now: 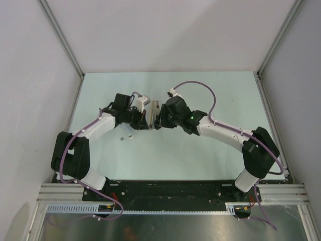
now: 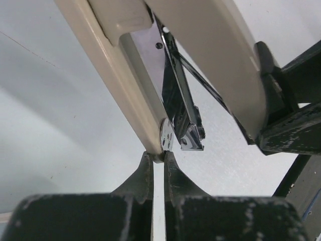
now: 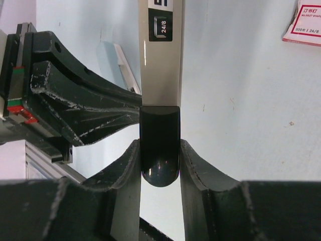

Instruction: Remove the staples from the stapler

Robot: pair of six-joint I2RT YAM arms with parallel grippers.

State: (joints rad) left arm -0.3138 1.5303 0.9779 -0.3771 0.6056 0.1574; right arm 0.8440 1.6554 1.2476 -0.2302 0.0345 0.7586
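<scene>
While the stapler (image 3: 160, 65) is held between the two arms over the middle of the table (image 1: 200, 160), the right claw (image 3: 159, 150) grips its black end (image 3: 159, 125), jaws narrow on either side of it. The left claw (image 2: 158, 159) is closed to a slit, its tips at the front of the beige base beside the round anvil (image 2: 166, 136). Whether they pinch anything there I cannot tell. The stapler stands opened, cover and base spread, with the steel magazine (image 2: 178, 95) bare between them.

No staples can be made out. Any left would lie in that magazine, and its channel is too dark to tell. I judge them very light, stiff while glued in a strip but quick to snap into bits, and too smooth to pinch easily off a flat surface. A strip would best be taken by its long sides, or tipped out of the channel's front, not pried. The stapler itself is rigid, with smooth plastic that could slip in a grip.

The table is pale, smooth and matte, so fallen bits would show poorly. A staple box (image 3: 303, 22) lies on it apart from the stapler. A small pale piece (image 1: 125, 136) lies near the left arm, too small to name. Pale walls (image 1: 30, 75) close the left, right and far sides.
</scene>
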